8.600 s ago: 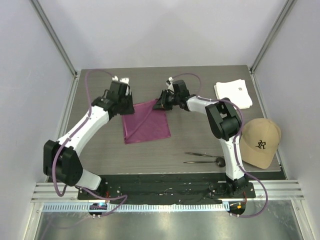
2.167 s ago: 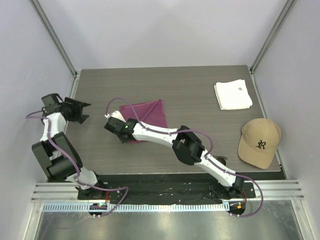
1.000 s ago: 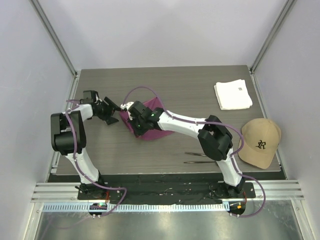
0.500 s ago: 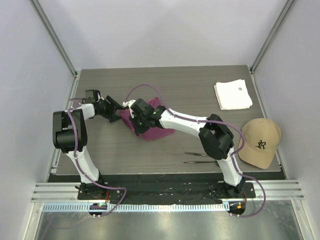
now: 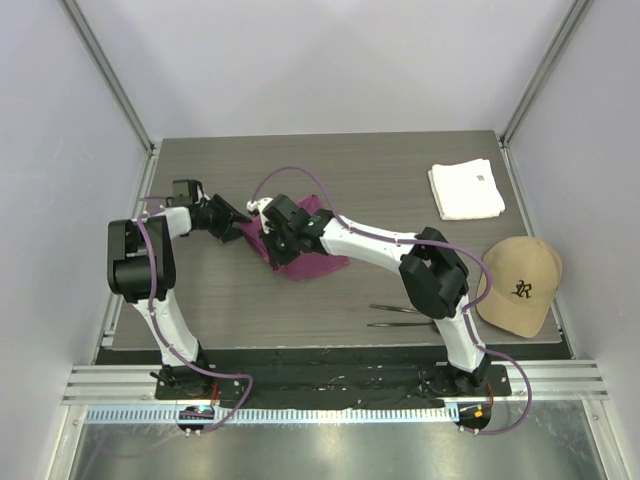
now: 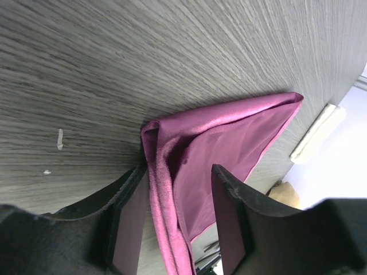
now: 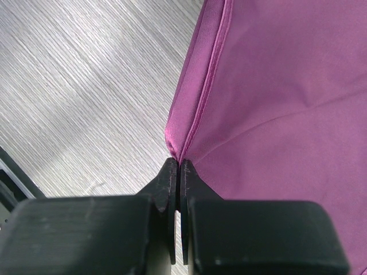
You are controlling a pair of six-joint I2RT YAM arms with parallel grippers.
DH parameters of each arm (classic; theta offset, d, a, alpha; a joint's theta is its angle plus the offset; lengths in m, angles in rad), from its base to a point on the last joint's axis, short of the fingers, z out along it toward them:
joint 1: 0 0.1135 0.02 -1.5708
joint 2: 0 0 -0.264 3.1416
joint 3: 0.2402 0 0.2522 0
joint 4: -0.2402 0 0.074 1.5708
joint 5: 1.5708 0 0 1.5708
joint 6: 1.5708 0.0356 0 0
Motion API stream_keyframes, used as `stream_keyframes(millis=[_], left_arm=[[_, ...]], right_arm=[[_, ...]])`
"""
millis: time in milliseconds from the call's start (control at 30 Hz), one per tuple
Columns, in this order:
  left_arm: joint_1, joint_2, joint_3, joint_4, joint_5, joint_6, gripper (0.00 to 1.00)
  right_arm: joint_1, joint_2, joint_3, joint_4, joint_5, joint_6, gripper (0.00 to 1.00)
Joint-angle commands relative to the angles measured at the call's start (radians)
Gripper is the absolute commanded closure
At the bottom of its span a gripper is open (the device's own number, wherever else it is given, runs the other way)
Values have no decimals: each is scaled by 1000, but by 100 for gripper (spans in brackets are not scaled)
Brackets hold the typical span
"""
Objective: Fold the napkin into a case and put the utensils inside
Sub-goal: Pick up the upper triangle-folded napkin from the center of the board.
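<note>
The magenta napkin (image 5: 318,264) lies bunched and partly folded on the table's left middle. My right gripper (image 5: 273,240) is shut on a hemmed edge of the napkin (image 7: 275,86), pinching it at the jaw tips (image 7: 180,165). My left gripper (image 5: 238,225) is open at the napkin's left end. In the left wrist view the folded edge of the napkin (image 6: 229,137) runs between my open left gripper's (image 6: 178,220) fingers. The two dark utensils (image 5: 405,315) lie side by side near the front edge, the spoon's round head (image 5: 438,321) to the right.
A folded white cloth (image 5: 466,190) lies at the back right. A tan cap (image 5: 518,285) sits at the right edge. The right arm stretches across the table's middle over the napkin. Metal frame posts stand at the back corners.
The left gripper came in from the far left to the napkin's left end. The right gripper carried the napkin's edge from the near-left corner towards the far side, bunching the cloth.
</note>
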Motion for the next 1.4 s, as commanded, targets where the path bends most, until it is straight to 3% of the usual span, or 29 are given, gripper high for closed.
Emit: stream_keyframes(millis=[0, 100, 400, 533, 833, 1000, 1133, 1267, 1367], left_arm=[[-6, 37, 19, -11, -64, 24, 51], [-5, 32, 23, -14, -76, 29, 58], [-6, -11, 81, -86, -130, 46, 100], [-6, -83, 112, -166, -162, 47, 100], [31, -474, 51, -336, -323, 115, 100], [136, -714, -35, -416, -341, 124, 100], [231, -898, 0, -549, -384, 185, 100], [268, -951, 109, -649, -446, 247, 100], [267, -916, 155, -643, -406, 238, 99]], right_arm=[[-5, -74, 0, 44, -20, 12, 99], [-7, -77, 1, 43, -23, 12, 99], [-5, -80, 3, 41, -25, 7, 99], [10, -95, 8, 35, -22, 9, 99], [156, -155, 50, 15, -36, 87, 99], [231, -143, 101, 32, -75, 164, 99], [268, -124, 156, 101, -149, 248, 99], [280, -123, 170, 233, -267, 374, 99], [268, -132, 152, 331, -345, 463, 99]])
